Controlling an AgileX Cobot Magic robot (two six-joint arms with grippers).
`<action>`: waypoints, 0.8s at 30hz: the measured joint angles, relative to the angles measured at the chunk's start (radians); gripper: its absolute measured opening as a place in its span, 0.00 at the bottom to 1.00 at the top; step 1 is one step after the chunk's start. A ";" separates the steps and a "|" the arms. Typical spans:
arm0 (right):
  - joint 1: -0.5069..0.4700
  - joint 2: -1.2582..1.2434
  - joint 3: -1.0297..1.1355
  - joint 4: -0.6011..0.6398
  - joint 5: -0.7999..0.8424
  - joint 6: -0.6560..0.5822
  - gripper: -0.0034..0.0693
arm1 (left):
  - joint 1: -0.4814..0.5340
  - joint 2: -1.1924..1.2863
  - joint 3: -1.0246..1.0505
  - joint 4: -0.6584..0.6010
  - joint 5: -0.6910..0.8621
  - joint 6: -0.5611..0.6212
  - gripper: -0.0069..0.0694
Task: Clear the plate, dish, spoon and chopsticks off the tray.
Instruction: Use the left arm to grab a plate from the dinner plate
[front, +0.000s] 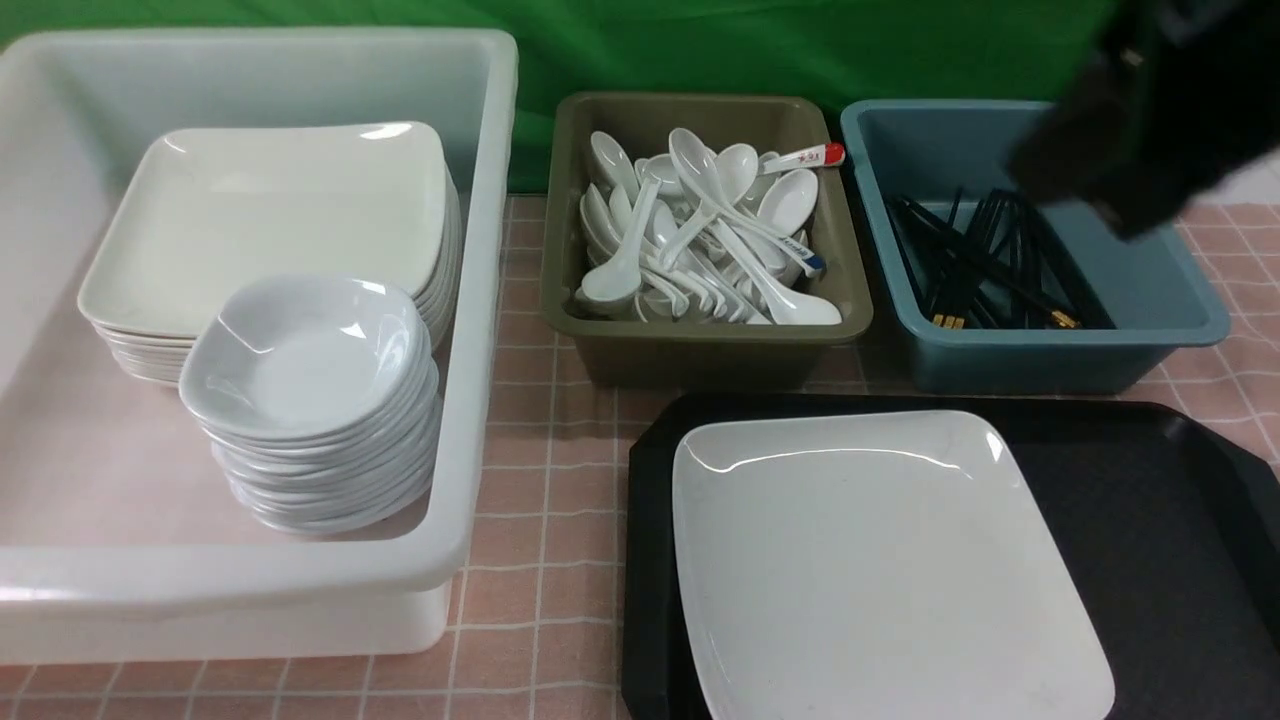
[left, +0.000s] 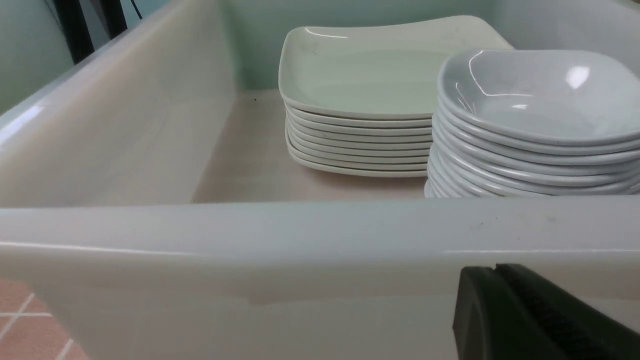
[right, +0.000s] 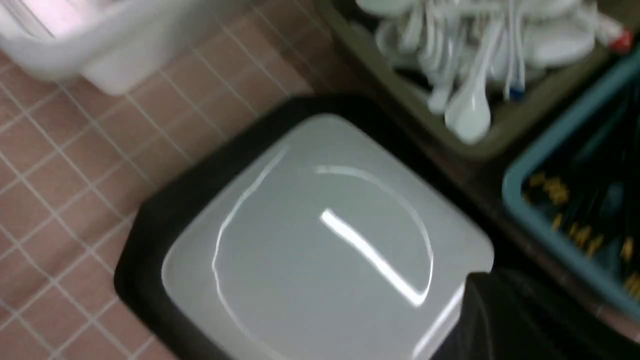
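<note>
The white square plate (front: 880, 560) lies on the left part of the black tray (front: 1150, 500); the right part of the tray is bare. No dish, spoon or chopsticks lie on the tray. My right arm (front: 1150, 130) is a dark blur high over the blue tub. In the right wrist view its gripper (right: 475, 280) is shut and empty, above the plate (right: 320, 250) near one corner. My left gripper (left: 495, 270) is shut and empty, low outside the white tub's near wall (left: 250, 240); it is out of the front view.
The white tub (front: 250, 580) holds a stack of square plates (front: 270, 210) and a stack of small dishes (front: 310, 360). An olive tub (front: 700, 335) is filled with white spoons (front: 700, 230). The blue tub (front: 1040, 345) holds black chopsticks (front: 980, 260).
</note>
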 joint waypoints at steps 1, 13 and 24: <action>-0.066 -0.039 0.083 0.044 -0.001 0.001 0.09 | 0.000 0.000 0.000 -0.050 -0.004 -0.011 0.12; -0.451 -0.368 0.799 0.271 -0.040 -0.069 0.09 | 0.000 0.000 0.000 -0.934 -0.124 -0.226 0.12; -0.458 -0.459 0.849 0.301 -0.100 -0.026 0.09 | -0.029 0.334 -0.590 -0.795 0.449 -0.020 0.12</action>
